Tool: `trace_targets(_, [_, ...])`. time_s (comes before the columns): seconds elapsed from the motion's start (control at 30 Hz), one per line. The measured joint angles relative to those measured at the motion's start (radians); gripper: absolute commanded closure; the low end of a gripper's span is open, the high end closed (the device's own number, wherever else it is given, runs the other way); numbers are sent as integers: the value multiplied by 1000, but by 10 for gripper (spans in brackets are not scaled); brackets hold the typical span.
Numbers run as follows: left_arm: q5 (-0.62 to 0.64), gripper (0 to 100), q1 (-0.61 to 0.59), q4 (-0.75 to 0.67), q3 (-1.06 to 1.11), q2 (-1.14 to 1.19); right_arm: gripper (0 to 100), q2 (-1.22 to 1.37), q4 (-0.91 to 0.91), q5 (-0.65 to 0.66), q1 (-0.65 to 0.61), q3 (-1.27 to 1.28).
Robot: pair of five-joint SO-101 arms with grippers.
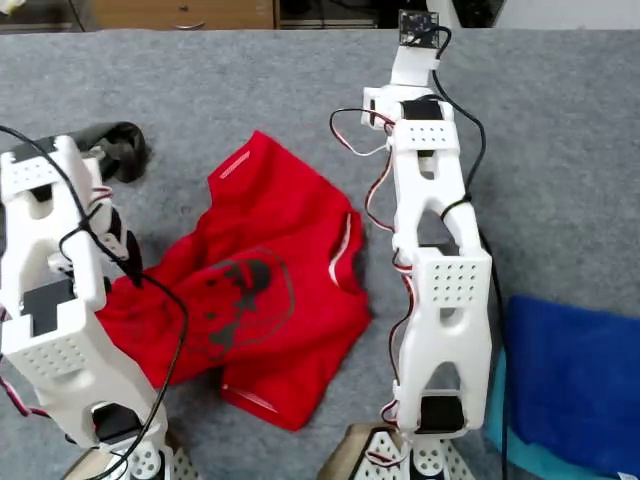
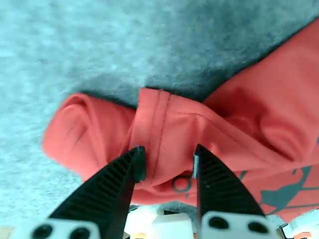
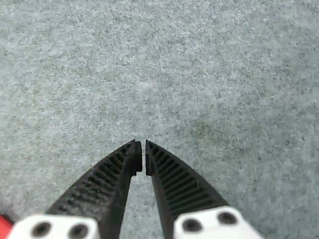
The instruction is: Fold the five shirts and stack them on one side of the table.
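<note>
A red shirt [image 1: 270, 290] with a dark print lies crumpled on the grey table cover, between the two arms. In the left wrist view my left gripper [image 2: 168, 162] is open, its jaws on either side of a bunched fold of the red shirt [image 2: 164, 129] near a rolled sleeve. The left arm [image 1: 50, 300] stands over the shirt's left part. My right gripper [image 3: 144, 158] is shut with nothing in it, over bare grey cover past the shirt. The right arm [image 1: 440, 280] stretches along the shirt's right side.
A folded dark blue shirt [image 1: 575, 385] lies at the near right on a lighter teal one [image 1: 505, 435]. Grey table cover [image 1: 560, 150] spreads across the back and right. Wooden furniture [image 1: 180, 12] stands beyond the far edge.
</note>
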Motion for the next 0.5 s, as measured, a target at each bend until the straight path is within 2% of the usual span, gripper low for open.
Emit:
trace_targets(0.2, [141, 832, 0, -146, 63, 0, 966, 0, 0, 0, 0, 0])
trace_targets(0.5, [279, 832, 0, -229, 64, 0, 966, 0, 0, 0, 0, 0])
